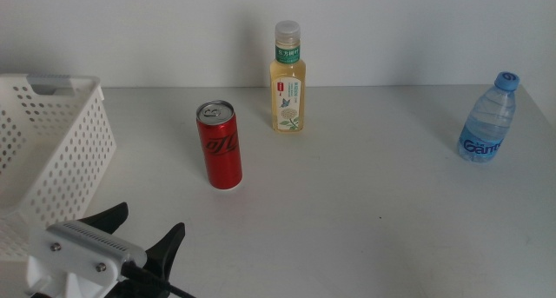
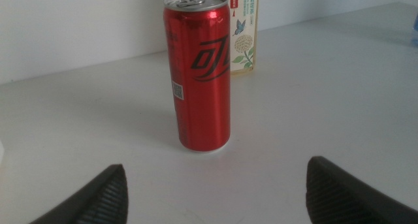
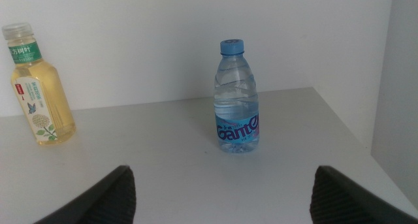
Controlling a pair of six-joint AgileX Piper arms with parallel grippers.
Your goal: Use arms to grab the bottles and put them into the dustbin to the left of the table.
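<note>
**Left gripper lined up on the can, nothing grabbed yet**

Left gripper [image 1: 148, 233] sits low at the near-left edge of the table [image 1: 373, 220], jaws spread wide, holding nothing. The red soda can [image 1: 220, 146] stands upright just beyond it, slightly right of the jaw line in the middle view; in the left wrist view the can [image 2: 201, 70] falls between the two jaw tips but clearly ahead of them, not touching. Its long axis is vertical, so a straight forward reach with a side-on pinch looks like the call.

Right gripper [image 3: 222, 191] is out of the middle view. Its wrist camera shows jaws spread, empty, with the water bottle [image 3: 236, 96] upright ahead of them, well apart. That bottle [image 1: 486, 120] stands at the far right of the table, so the right arm is the natural one for it.

The tea bottle [image 1: 288, 76] stands upright at the far centre, behind and right of the can, near no gripper. Either arm could take it; the left is closer to the drop-off.

The dustbin [image 1: 65, 146] sits at the left, right beside the left gripper. The part of its inside that shows holds nothing; the rest is cut off by the frame edge. Both bottles and the can are still on the table, so none is binned yet.

Risk: the can is slim and tall, so an off-centre jaw contact could tip it.
</note>
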